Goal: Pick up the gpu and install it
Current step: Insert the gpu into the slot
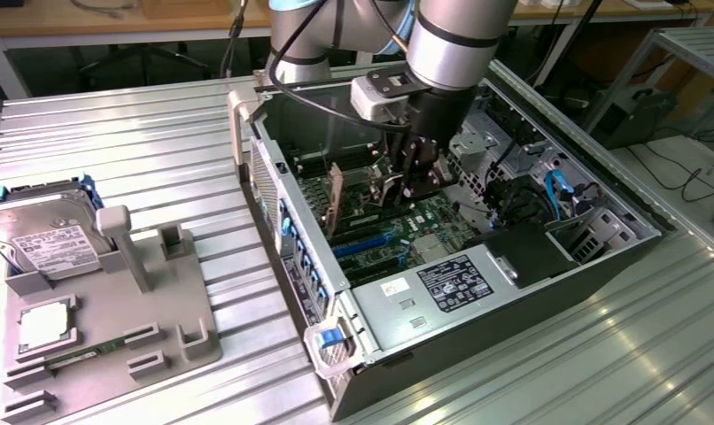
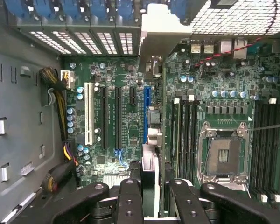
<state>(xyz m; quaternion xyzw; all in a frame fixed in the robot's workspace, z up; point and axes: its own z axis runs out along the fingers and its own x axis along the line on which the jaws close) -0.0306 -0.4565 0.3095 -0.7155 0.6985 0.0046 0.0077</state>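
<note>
Pinching the upright gpu (image 2: 154, 154), the hand (image 2: 151, 198) holds it inside the computer case (image 1: 452, 301) above the motherboard (image 2: 112, 112).

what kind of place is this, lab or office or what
Probably a robotics lab or workshop: an open computer case lies on a ribbed metal table, a grey fixture tray holds a hard drive, and wooden benches stand behind.

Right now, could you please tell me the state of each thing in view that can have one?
gpu: standing on edge inside the case, over the motherboard, between the gripper's fingers.
gripper: lowered into the case, shut on the gpu.
computer case: lying on its side, side panel off, interior exposed.
CPU socket: empty.
hard drive: resting in the grey holder outside the case.
</note>
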